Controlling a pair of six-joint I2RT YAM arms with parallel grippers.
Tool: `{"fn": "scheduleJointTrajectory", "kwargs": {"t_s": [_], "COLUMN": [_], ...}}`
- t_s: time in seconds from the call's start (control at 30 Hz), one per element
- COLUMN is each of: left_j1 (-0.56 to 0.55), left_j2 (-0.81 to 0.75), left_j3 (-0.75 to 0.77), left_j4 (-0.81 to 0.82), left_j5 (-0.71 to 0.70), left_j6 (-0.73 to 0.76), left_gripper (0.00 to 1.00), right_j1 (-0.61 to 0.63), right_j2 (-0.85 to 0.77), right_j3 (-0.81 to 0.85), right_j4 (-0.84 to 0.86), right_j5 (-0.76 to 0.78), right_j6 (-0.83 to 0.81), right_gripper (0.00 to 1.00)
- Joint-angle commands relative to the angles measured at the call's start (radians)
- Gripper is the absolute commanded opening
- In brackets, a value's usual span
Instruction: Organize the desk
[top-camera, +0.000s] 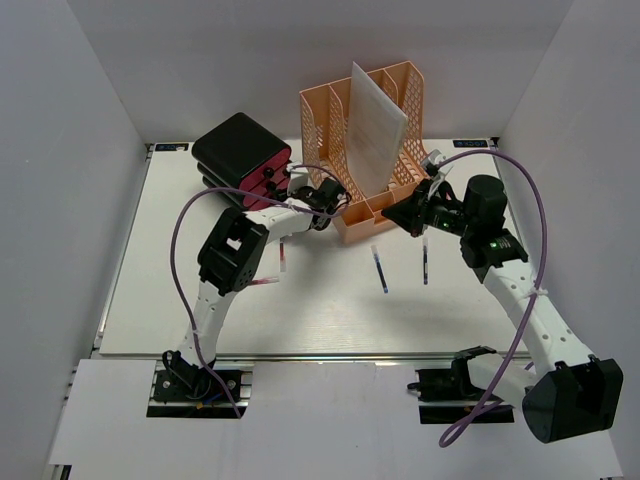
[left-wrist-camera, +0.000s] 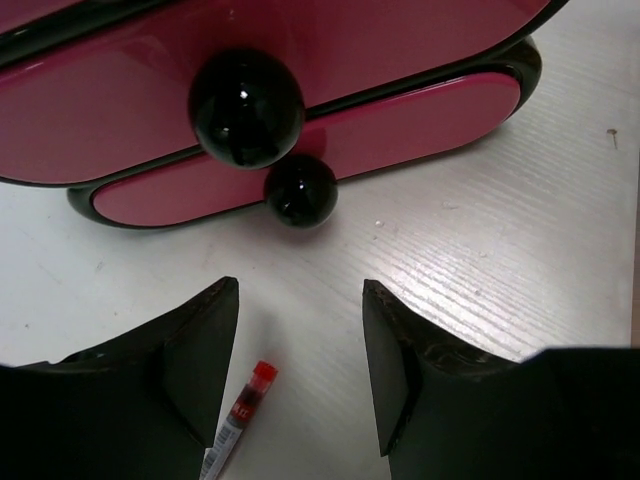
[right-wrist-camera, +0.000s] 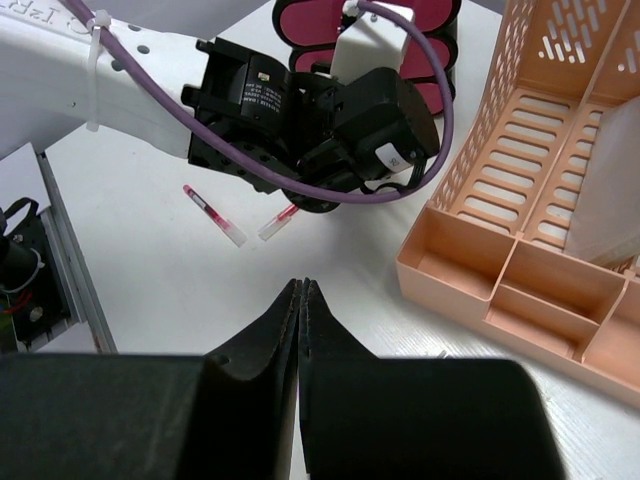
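The white desk (top-camera: 180, 300) holds a red and black drawer unit (top-camera: 240, 155) at the back left and a peach file organizer (top-camera: 375, 150) with a white sheet (top-camera: 373, 125) in it. My left gripper (top-camera: 320, 198) is open and empty, low over the desk between the two. In the left wrist view (left-wrist-camera: 300, 300) it faces the drawer fronts and their black knobs (left-wrist-camera: 247, 107), with a red pen (left-wrist-camera: 240, 420) by its left finger. My right gripper (top-camera: 405, 218) is shut and empty by the organizer's front right; its closed tips (right-wrist-camera: 300, 285) hover over bare desk.
Two red pens (top-camera: 283, 255) (top-camera: 262, 283) lie left of centre, also seen in the right wrist view (right-wrist-camera: 215, 215) (right-wrist-camera: 278, 222). Two dark blue pens (top-camera: 379, 270) (top-camera: 425, 262) lie in front of the organizer. The organizer's small front trays (right-wrist-camera: 510, 270) are empty. Grey walls surround the desk.
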Motion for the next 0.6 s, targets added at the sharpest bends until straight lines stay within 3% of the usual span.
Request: {"fn": "scheduleJointTrajectory", "kwargs": {"t_s": [0.0, 0.2, 0.57], "left_j1": [0.009, 0.018, 0.07], "left_j2": [-0.007, 0.021, 0.047], "left_j3": [0.031, 0.04, 0.065], "left_j4": [0.09, 0.184, 0.19], "left_j5": [-0.038, -0.052, -0.057], "left_j6": [0.044, 0.139, 0.17], "left_gripper": [0.63, 0.63, 0.66], "right_j1": [-0.007, -0.007, -0.007], "right_j2": [0.003, 0.004, 0.018], "right_j3": [-0.005, -0.007, -0.008], "right_j4": [0.042, 0.041, 0.044], "right_j5": [-0.023, -0.024, -0.029], "right_j6": [-0.007, -0.012, -0.018], "right_gripper": [0.0, 0.0, 0.0]}}
